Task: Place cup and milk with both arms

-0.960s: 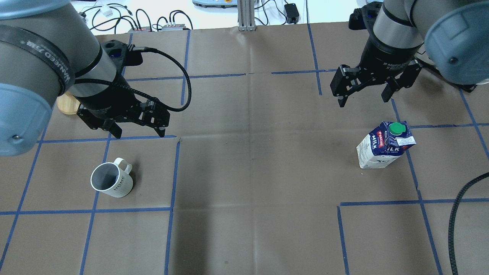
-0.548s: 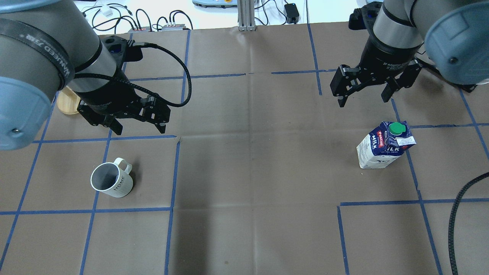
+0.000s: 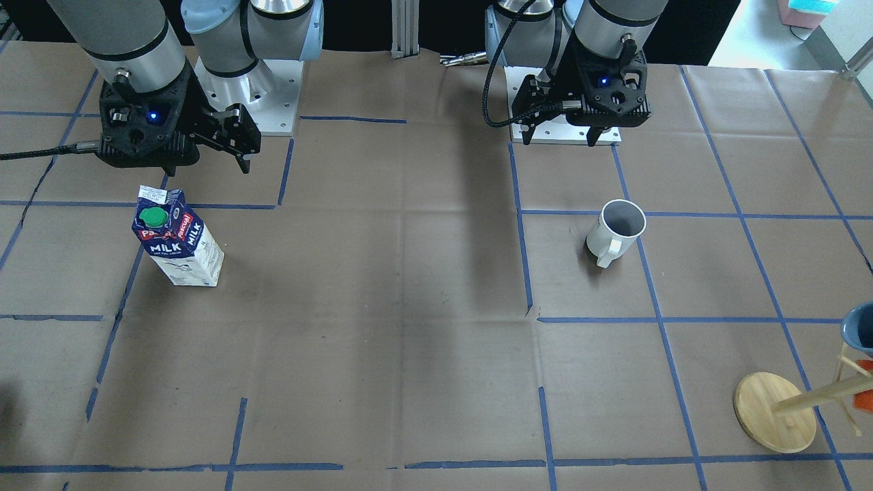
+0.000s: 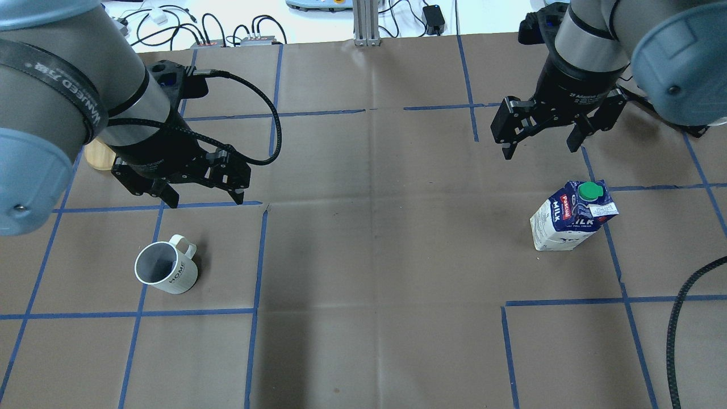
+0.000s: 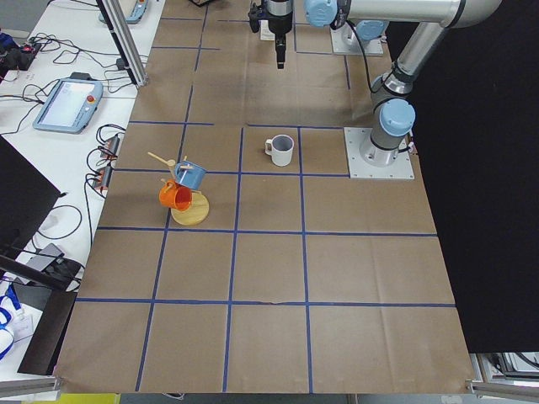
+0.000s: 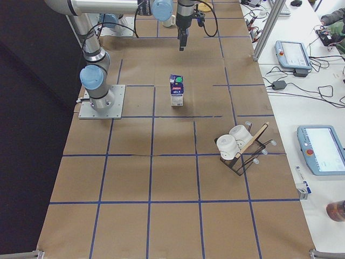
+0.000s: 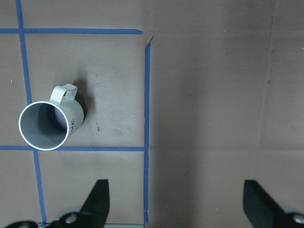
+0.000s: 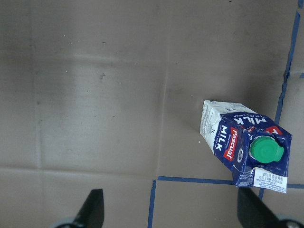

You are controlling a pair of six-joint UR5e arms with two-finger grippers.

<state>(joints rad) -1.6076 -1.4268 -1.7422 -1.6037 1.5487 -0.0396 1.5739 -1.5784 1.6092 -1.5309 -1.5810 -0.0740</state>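
Observation:
The white cup (image 4: 166, 275) stands upright on the brown paper at the near left, handle toward the far side; it also shows in the front view (image 3: 617, 228) and the left wrist view (image 7: 47, 124). My left gripper (image 4: 205, 201) is open and empty, raised beyond the cup and to its right. The milk (image 4: 571, 216) carton stands upright on the right, green cap up; it also shows in the front view (image 3: 176, 239) and the right wrist view (image 8: 242, 142). My right gripper (image 4: 539, 150) is open and empty, raised beyond the carton.
A wooden mug tree (image 3: 774, 412) with a blue and an orange cup stands at the far left, partly behind my left arm. A rack with white cups (image 6: 237, 145) stands beyond the milk on the operators' side. Cables (image 4: 227, 28) lie past the table's far edge.
My left gripper shifted slightly away from the cup and came back to about where it was, still open. The right gripper, cup and milk have not moved.

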